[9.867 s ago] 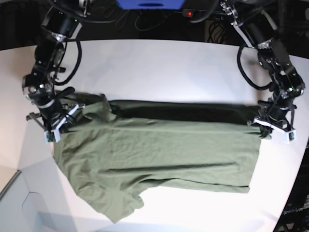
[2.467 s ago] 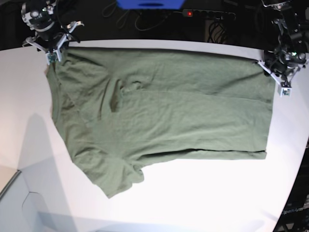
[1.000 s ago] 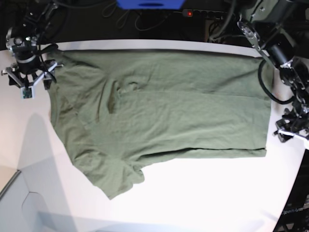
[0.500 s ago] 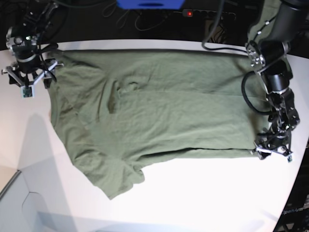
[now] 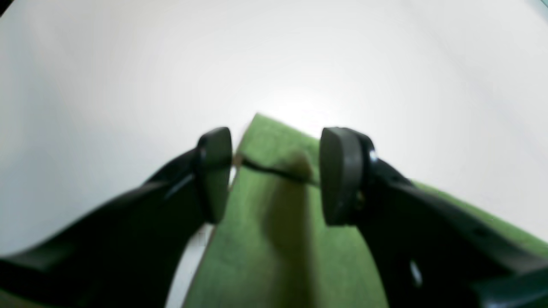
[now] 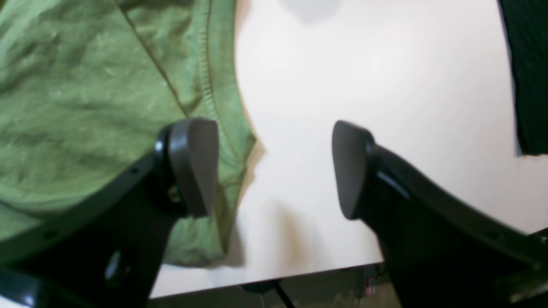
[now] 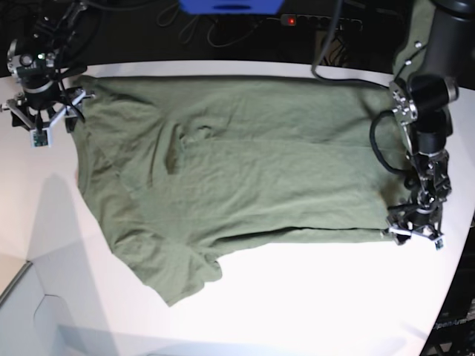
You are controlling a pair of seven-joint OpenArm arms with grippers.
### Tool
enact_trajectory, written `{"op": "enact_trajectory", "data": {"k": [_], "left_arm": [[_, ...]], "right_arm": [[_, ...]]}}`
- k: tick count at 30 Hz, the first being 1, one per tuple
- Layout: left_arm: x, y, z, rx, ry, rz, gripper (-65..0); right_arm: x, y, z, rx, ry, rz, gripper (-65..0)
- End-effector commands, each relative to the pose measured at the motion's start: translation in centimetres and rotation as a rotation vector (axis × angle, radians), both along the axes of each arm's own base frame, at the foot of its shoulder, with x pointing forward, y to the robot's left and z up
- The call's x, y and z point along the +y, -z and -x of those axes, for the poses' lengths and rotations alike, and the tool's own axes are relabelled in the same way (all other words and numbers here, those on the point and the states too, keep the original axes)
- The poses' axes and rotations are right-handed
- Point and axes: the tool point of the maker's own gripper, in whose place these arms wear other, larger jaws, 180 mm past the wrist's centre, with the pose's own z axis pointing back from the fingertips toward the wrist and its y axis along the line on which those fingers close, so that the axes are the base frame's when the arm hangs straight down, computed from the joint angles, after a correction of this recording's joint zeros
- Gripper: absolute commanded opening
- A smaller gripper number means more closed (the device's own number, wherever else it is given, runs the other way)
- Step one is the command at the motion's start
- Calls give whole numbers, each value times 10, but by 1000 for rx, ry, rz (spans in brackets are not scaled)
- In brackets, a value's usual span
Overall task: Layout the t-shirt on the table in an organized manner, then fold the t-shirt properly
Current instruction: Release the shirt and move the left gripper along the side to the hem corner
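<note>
The olive-green t-shirt (image 7: 245,167) lies spread over the white table (image 7: 312,304), one sleeve trailing toward the near edge. It looks light, soft and limp, so I judge it will sag and crease wherever it is unsupported. The firmest places to hold are the doubled, stitched edges: hem corners, sleeve cuffs and shoulder seams.

The left gripper (image 5: 274,175) hangs with its jaws apart, astride a hem corner of the shirt. That corner pokes forward between the two pads, with a dark seam line crossing the gap from pad to pad. The fabric runs back beneath the jaws, and only bare table lies ahead of them. In the base view this gripper (image 7: 417,228) sits at the shirt's near hem corner.

The right gripper (image 6: 274,167) is likewise spread wide and holds nothing. The shirt's stitched edge lies under its one pad, while bare table fills the gap and lies below the other.

Half a second ago the left gripper was already at this hem corner, and it has barely shifted since. A second ago it was still out beside the shirt's edge. The right gripper has hardly moved, and the shirt lies as it did.
</note>
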Motion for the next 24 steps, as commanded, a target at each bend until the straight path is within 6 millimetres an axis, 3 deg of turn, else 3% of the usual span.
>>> {"op": "enact_trajectory", "data": {"k": [1,13,18,24], "left_arm": [[10,-27,-15,-73,-9,-21,-326],[6,-21,-13,-62,-5,-15,-326],[0,2,-3,-3,-9,20,-327],[3,-2,-4,-54,-24,0,-330]], "right_arm": [[-4,-11,-5,-37,-4,19,-231],[-4,-11,-5,-37,-4,19,-231],[-4,-9,-2,-30,-4,19,-231],[-7,-7,3,-11,-10,31,-231]]}}
